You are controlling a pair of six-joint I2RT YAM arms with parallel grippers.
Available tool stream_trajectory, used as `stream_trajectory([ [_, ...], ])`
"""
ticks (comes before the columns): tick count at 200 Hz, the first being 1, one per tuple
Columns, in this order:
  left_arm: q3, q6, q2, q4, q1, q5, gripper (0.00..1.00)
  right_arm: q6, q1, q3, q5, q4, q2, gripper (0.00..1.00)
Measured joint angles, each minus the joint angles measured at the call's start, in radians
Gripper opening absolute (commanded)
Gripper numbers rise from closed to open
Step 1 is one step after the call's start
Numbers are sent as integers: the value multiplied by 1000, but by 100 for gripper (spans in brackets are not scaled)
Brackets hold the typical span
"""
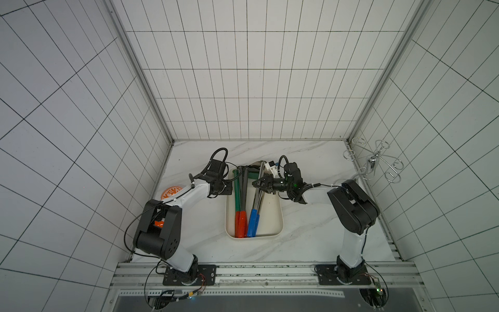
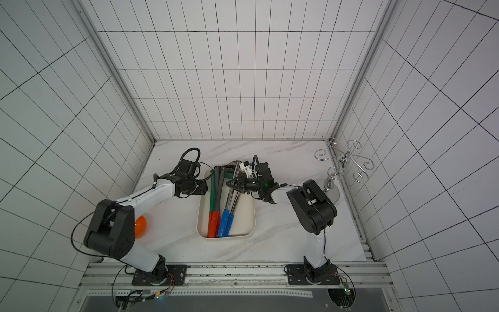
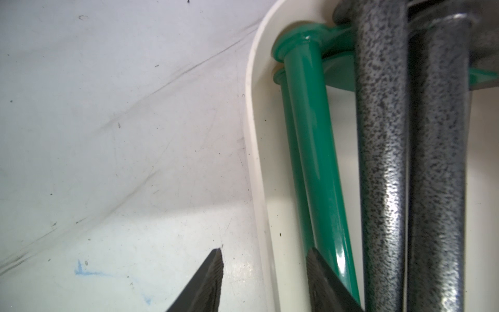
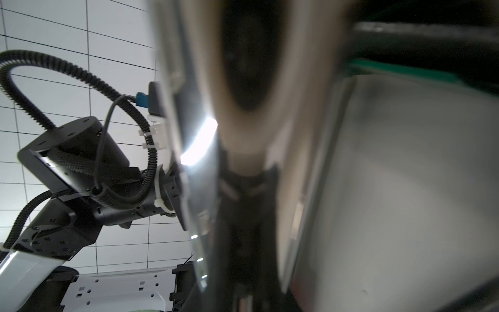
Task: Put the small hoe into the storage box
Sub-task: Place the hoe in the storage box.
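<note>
The small hoe [image 1: 256, 198], steel-shafted with a blue handle, lies in the storage box [image 1: 280, 218] beside at least 3 red-handled hoes [image 1: 240, 221]. The right tool [image 1: 259, 184] is at its shaft; clenched or not, I cannot tell. Best to let go fully, then rise straight up. The left tool [image 3: 264, 252] is half shut, astride the box wall

At least five hoes [image 1: 237, 194]; one storage box [image 1: 270, 218]; one wire rack [image 1: 374, 162].

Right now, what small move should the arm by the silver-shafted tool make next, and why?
Probably open the right gripper and lift clear: its jaws sit around the silver shaft of a blue-handled hoe whose handle already lies inside the storage box.
</note>
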State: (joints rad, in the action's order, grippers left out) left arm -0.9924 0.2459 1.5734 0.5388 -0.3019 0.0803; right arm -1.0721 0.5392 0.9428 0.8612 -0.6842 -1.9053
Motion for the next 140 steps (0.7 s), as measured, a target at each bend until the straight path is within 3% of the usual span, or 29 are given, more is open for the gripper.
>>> stream_trajectory([
  [104,0,0,0,0,0,0,52,147,5,77,-90,359,8,45],
  [140,0,0,0,0,0,0,52,228,2,151,-195,562,40,46],
])
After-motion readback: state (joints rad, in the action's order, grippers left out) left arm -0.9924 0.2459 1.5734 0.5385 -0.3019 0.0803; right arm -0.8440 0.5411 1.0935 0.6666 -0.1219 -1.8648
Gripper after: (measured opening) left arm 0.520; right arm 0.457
